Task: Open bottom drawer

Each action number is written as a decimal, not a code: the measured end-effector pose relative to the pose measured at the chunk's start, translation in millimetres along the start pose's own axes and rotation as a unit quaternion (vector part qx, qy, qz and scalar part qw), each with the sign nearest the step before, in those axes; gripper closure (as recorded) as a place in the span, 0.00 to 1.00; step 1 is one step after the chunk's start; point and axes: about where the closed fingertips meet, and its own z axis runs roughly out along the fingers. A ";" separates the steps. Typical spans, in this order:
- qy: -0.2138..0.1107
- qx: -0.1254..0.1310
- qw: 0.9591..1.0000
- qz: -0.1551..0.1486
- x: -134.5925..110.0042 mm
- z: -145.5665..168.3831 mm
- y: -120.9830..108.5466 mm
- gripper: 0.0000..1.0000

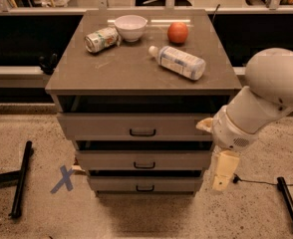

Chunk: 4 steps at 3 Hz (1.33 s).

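The bottom drawer [145, 184] is the lowest of three grey-beige fronts on the cabinet, with a small black bar handle [145, 188]. Its front sits just under the middle drawer [144, 160], and no tray shows. The top drawer [141, 126] is above them. My gripper [222, 172] hangs from the white arm [266, 96] and points down at the cabinet's right side. It is level with the middle and bottom drawers, right of their fronts, and touches no handle.
On the cabinet top [126, 68] lie a can [100, 38], a white bowl [130, 27], an orange fruit [178, 32] and a plastic bottle [178, 61]. A blue tape X [64, 179] and black legs [21, 179] are on the floor at left. A cable [258, 184] and a black leg [290, 208] are at right.
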 end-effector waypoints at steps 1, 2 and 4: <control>0.005 -0.063 0.997 -0.045 -13.5 41.5 24.7 0.00; 0.006 -0.108 0.992 -0.060 -21.2 77.3 53.5 0.00; 0.042 -0.102 0.990 -0.090 10.5 114.6 39.0 0.00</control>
